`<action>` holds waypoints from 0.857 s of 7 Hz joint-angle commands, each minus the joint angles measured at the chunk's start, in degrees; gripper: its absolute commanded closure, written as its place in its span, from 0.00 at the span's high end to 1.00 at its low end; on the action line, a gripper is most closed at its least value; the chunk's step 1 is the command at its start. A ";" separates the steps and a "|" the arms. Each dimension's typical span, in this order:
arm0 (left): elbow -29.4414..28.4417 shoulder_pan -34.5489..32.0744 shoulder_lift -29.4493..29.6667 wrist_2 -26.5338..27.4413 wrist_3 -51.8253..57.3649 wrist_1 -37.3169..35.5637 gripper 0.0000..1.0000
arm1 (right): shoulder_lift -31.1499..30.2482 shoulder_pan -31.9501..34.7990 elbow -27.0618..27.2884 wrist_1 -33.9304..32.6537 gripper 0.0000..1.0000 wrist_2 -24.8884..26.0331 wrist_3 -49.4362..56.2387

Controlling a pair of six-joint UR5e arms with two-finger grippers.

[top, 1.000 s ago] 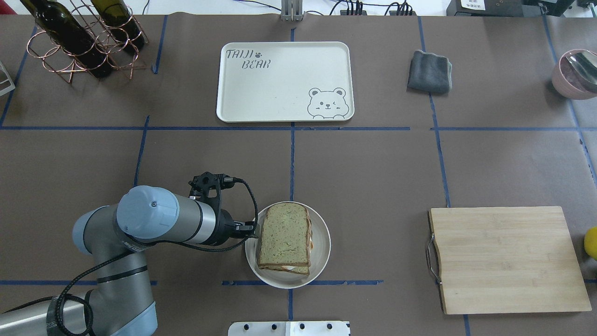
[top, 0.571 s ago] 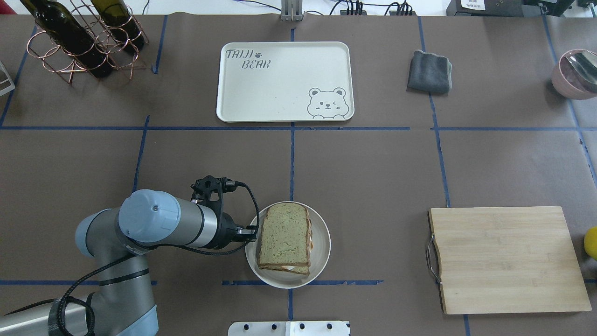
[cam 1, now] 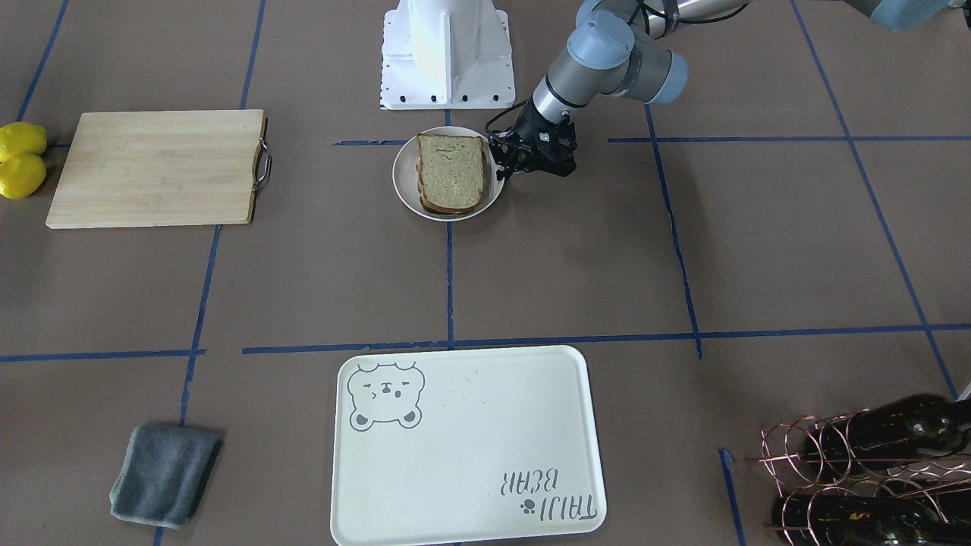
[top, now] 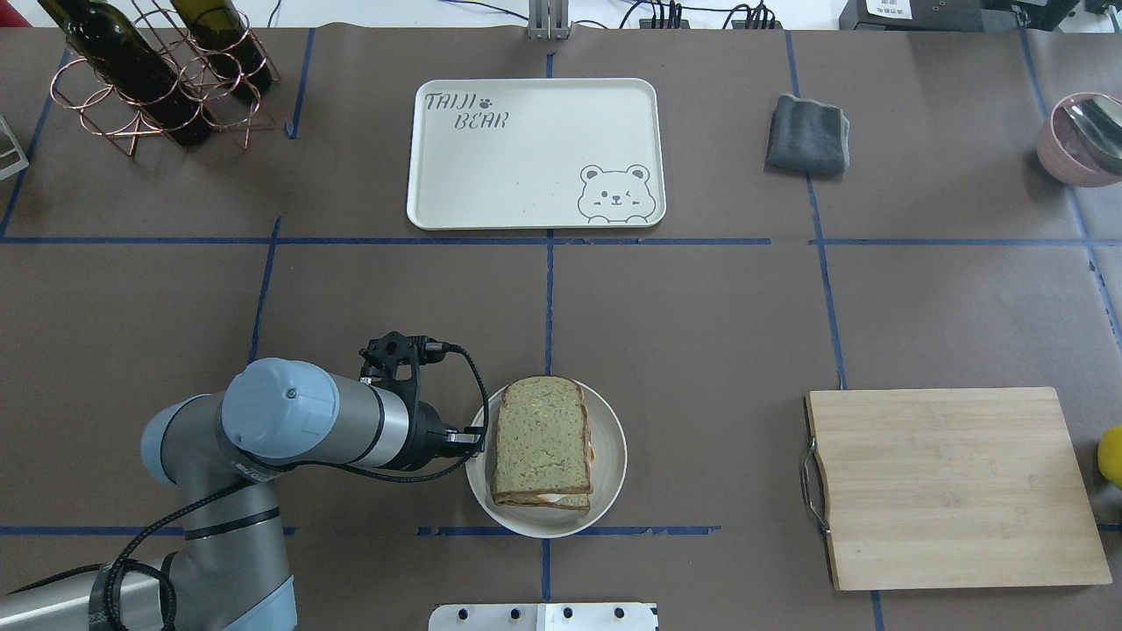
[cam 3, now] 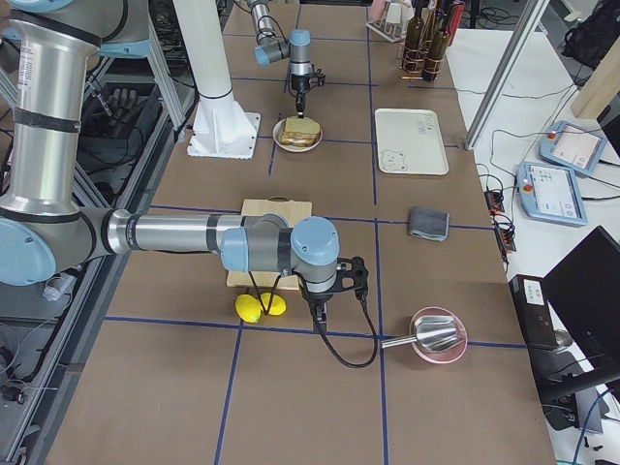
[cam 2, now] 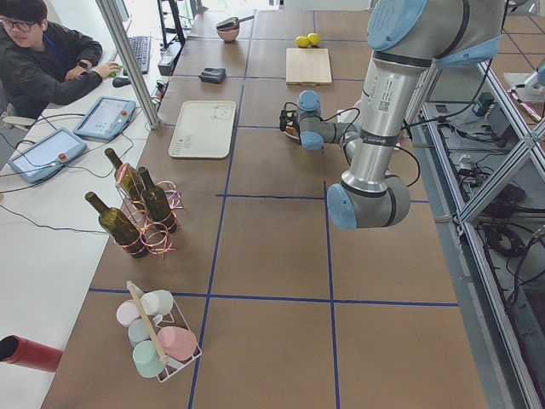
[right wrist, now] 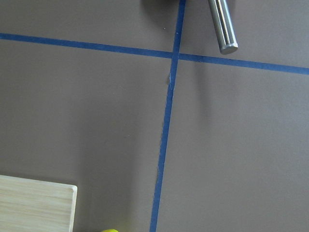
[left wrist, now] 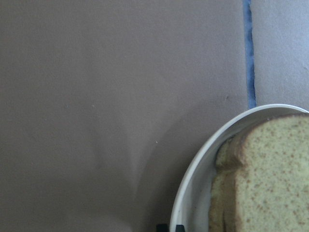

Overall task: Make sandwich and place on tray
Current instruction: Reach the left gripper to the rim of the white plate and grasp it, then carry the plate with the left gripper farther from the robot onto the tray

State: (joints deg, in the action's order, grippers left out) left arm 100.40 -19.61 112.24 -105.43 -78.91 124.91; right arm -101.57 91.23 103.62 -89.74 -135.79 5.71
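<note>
The sandwich [top: 541, 443], two greenish-tan bread slices with egg white showing at its near edge, lies in a white bowl [top: 614, 456] at the table's front middle. My left gripper [top: 480, 436] is at the bowl's left rim and looks shut on it. The left wrist view shows the rim [left wrist: 193, 183] and the bread [left wrist: 270, 183] close up. The cream bear tray [top: 526, 158] lies empty at the far middle. My right gripper [cam 3: 320, 312] shows only in the exterior right view, near the lemons, and I cannot tell its state.
A wooden cutting board [top: 951, 486] lies at the front right, with two lemons [cam 1: 21, 159] beyond its end. A grey cloth [top: 808, 134] lies right of the tray. A copper rack with wine bottles [top: 149, 74] stands far left. A pink bowl with a metal scoop [top: 1082, 136] is far right.
The left gripper has shifted slightly to the right, and the bowl with the sandwich has slid a little to the right with it.
</note>
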 commanded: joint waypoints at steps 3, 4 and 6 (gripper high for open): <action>2.08 -4.18 0.17 -5.27 -0.11 1.38 0.00 | -0.03 0.00 -0.09 0.00 1.00 0.00 0.09; 1.99 -6.56 0.61 -6.79 -0.11 1.30 0.00 | 0.06 0.00 -0.09 0.00 1.00 0.00 0.18; 0.86 -11.75 2.27 -10.12 0.33 0.51 0.00 | -0.03 0.00 0.00 0.00 1.00 0.00 0.09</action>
State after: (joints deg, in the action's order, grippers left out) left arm 102.08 -28.27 113.35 -112.78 -78.79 125.77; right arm -101.54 91.23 103.58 -89.74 -135.79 5.82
